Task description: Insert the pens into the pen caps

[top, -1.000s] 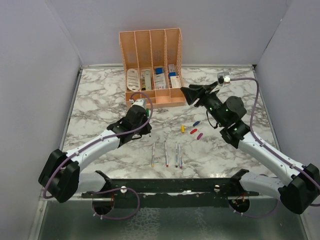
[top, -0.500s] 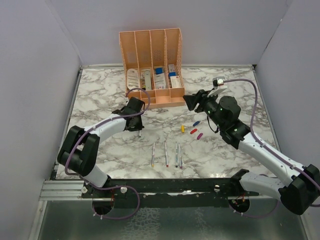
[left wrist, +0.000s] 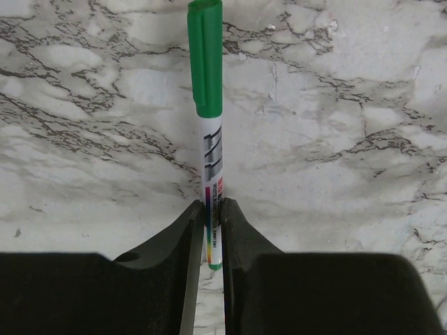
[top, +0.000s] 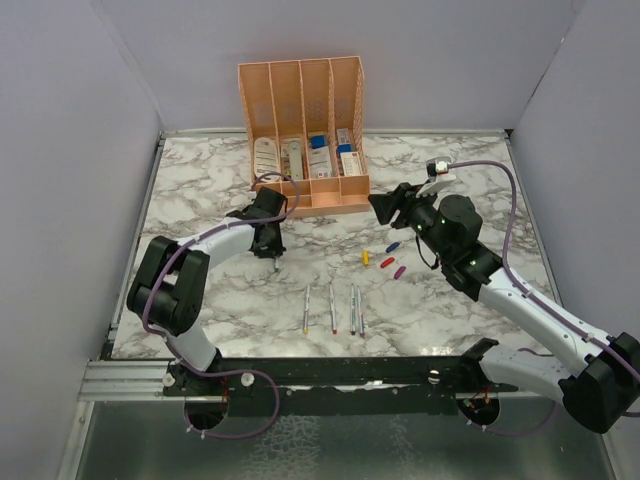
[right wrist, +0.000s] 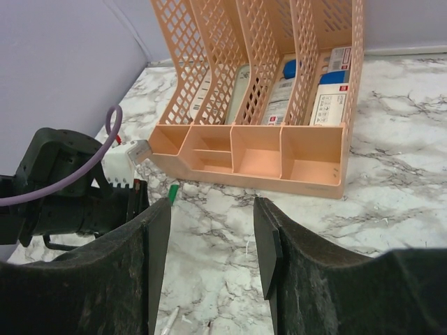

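Observation:
My left gripper (left wrist: 213, 209) is shut on a grey-white pen (left wrist: 211, 164) that wears a green cap (left wrist: 204, 56); the capped end points away from the fingers over the marble. In the top view this gripper (top: 271, 248) is just in front of the organizer's left end. Several uncapped pens (top: 331, 306) lie side by side near the front. The yellow (top: 365, 257), blue (top: 392, 246), red (top: 387, 262) and magenta (top: 400, 271) caps lie loose right of centre. My right gripper (top: 383, 207) is open and empty above them; in its wrist view (right wrist: 213, 237) the green cap (right wrist: 172, 193) shows beside the left finger.
A peach organizer (top: 300, 190) with white and blue boxed items stands at the back centre, close behind both grippers; it fills the top of the right wrist view (right wrist: 258, 150). The left arm (right wrist: 63, 188) and its purple cable are at that view's left. Grey walls enclose the marble table (top: 200, 200).
The left arm has swung its elbow inward, keeping the green-capped pen in its gripper near the organizer. The right gripper has dropped slightly and stays open.

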Robot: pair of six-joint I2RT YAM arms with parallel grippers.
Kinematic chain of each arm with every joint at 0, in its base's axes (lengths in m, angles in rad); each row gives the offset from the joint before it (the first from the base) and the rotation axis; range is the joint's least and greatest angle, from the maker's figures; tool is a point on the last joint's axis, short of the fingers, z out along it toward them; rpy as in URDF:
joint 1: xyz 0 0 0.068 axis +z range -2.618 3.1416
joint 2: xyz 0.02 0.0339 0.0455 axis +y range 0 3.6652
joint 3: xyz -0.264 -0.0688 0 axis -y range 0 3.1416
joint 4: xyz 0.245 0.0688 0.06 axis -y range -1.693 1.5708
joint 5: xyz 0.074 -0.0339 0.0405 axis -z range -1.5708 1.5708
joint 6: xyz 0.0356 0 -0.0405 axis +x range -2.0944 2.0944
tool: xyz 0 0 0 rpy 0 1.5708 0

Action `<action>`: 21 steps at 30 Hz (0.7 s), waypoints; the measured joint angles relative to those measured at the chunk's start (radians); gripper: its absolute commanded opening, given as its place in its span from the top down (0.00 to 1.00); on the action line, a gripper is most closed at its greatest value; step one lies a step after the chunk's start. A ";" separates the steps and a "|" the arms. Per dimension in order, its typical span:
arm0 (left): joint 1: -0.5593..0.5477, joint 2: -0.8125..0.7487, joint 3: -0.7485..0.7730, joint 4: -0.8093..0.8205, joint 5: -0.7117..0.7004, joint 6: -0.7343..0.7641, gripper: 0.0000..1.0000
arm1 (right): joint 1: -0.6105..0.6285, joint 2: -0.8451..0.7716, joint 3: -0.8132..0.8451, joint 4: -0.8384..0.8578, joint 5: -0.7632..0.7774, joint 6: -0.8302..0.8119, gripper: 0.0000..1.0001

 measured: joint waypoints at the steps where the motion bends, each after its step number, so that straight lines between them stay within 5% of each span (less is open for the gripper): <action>1: 0.005 0.007 0.004 -0.002 0.000 0.006 0.78 | 0.000 0.000 0.000 0.000 0.000 0.000 0.49; 12: 0.019 0.052 0.048 -0.015 0.014 0.044 0.62 | 0.000 0.000 0.000 -0.003 0.001 -0.002 0.49; 21: 0.019 -0.042 0.059 -0.066 0.029 0.048 0.63 | 0.000 0.004 0.000 -0.031 0.032 -0.004 0.49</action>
